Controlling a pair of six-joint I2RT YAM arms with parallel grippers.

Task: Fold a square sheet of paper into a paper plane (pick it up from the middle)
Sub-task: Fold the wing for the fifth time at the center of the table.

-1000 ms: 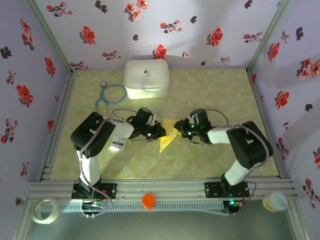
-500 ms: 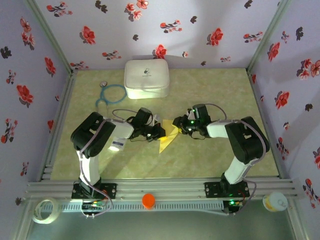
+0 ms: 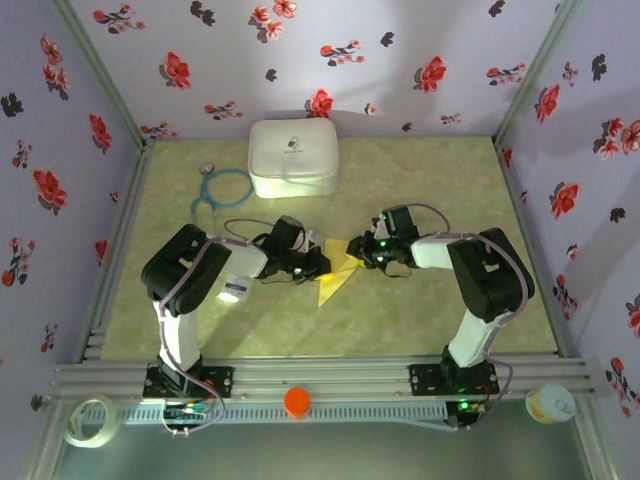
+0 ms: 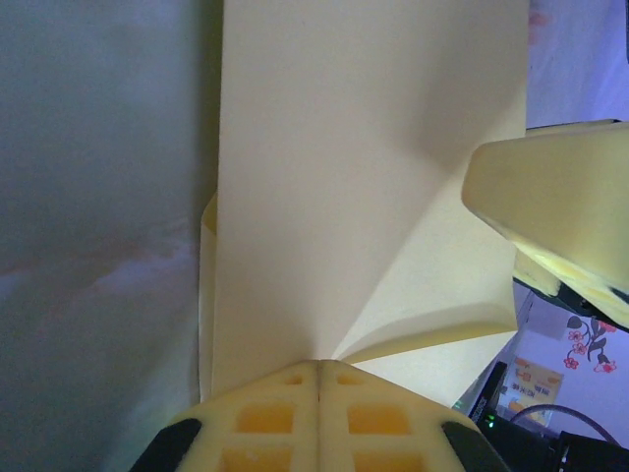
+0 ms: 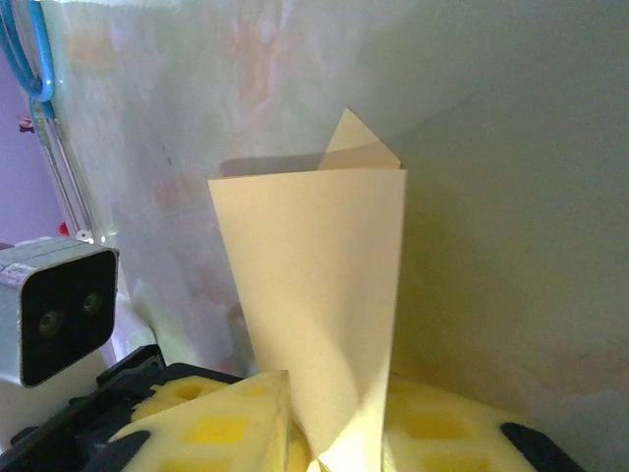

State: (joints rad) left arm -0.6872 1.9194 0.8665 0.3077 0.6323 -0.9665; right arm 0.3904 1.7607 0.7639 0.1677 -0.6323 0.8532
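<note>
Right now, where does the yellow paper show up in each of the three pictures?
Top external: yellow paper mid-table, between left hand and right hand.
Left wrist: yellow paper up the middle, rising from the shut left hand.
Right wrist: yellow paper upright at centre, its low end between the right hand's parted fingers.
Shared landmark: the right hand, on the paper's edge.

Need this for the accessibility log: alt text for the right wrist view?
Folded yellow paper rises between the right gripper's yellow fingers, above a pale green table. A grey two-lens camera module sits at lower left, with blue tubing at top left.
</note>
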